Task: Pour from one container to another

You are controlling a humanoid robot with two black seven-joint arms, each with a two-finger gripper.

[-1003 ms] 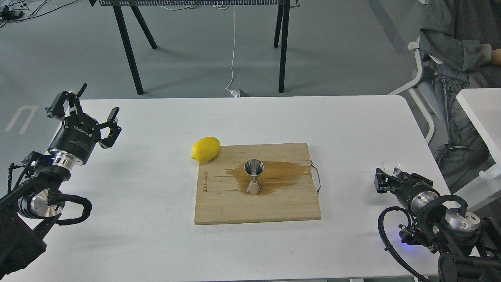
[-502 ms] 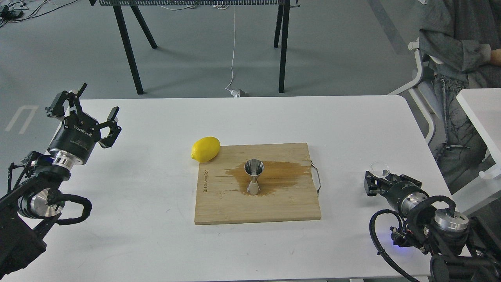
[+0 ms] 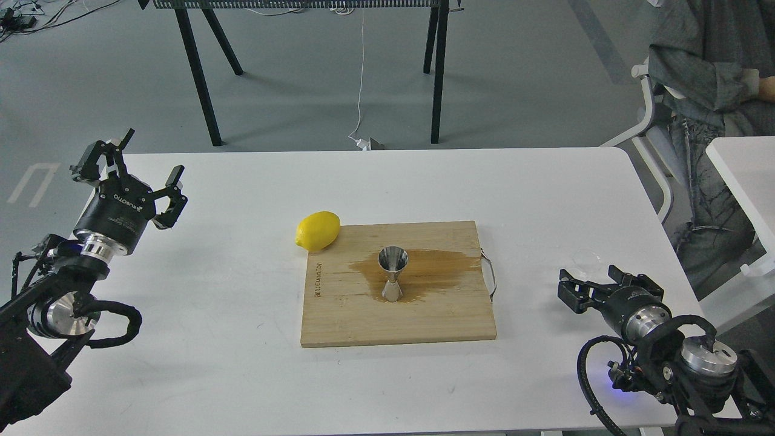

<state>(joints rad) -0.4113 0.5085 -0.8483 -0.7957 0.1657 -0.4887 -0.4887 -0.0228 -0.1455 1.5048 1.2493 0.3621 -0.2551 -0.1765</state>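
Note:
The small clear cup sits on the white table near its right edge, faint against the surface. Just in front of it my right gripper is open, its fingers spread on either side below the cup and not holding it. The shiny steel jigger stands upright in the middle of the wooden board, inside a brown wet stain. Far off at the table's left edge, my left gripper is raised and open, holding nothing.
A yellow lemon lies on the table against the board's back left corner. A wire handle sticks out of the board's right side. A seated person and a second white table are at the right.
My right gripper moved left with the cup, set it down on the table and opened, then drew back slightly. The left arm, jigger and lemon stayed still.

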